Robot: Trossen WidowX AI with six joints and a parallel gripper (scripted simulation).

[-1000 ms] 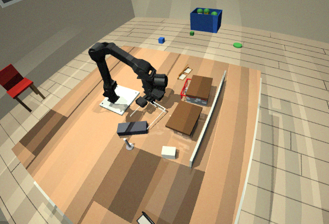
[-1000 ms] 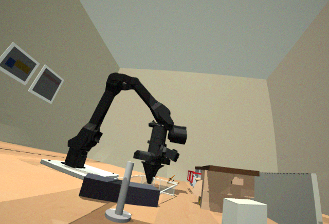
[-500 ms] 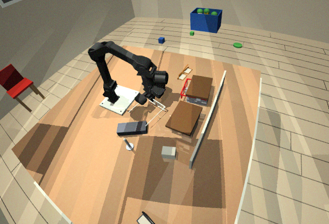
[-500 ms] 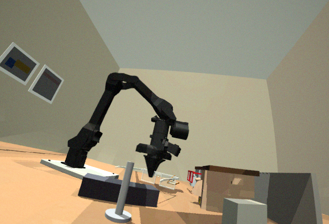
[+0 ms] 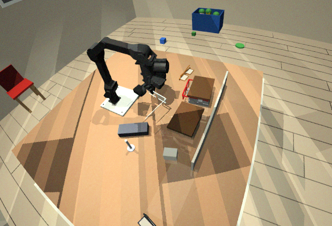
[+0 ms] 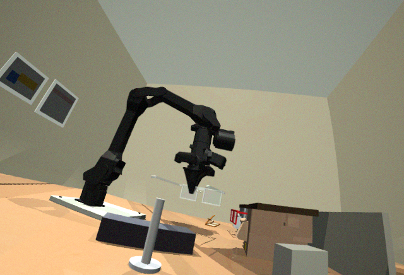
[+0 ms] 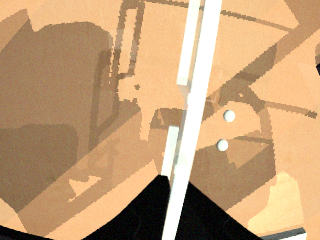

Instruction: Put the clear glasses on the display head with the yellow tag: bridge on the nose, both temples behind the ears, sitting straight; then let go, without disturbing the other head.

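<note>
Clear glasses with thin white frames [image 5: 160,98] [image 6: 211,197] [image 7: 196,107] hang clamped in black metal-look jaws [image 5: 151,92] [image 6: 191,192], one long temple slanting nearward left above the desk [image 5: 107,170] [image 6: 39,229] [image 7: 150,25].

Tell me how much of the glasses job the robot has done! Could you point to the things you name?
The hand [image 5: 151,92] [image 6: 191,192] [image 7: 168,186] has picked up the clear glasses [image 5: 165,101] [image 6: 212,197] [image 7: 199,95]: they're off the table, in its fingers. Left: putting them straight on the yellow-tag head [image 6: 242,231], temples behind ears, then letting go.
</note>
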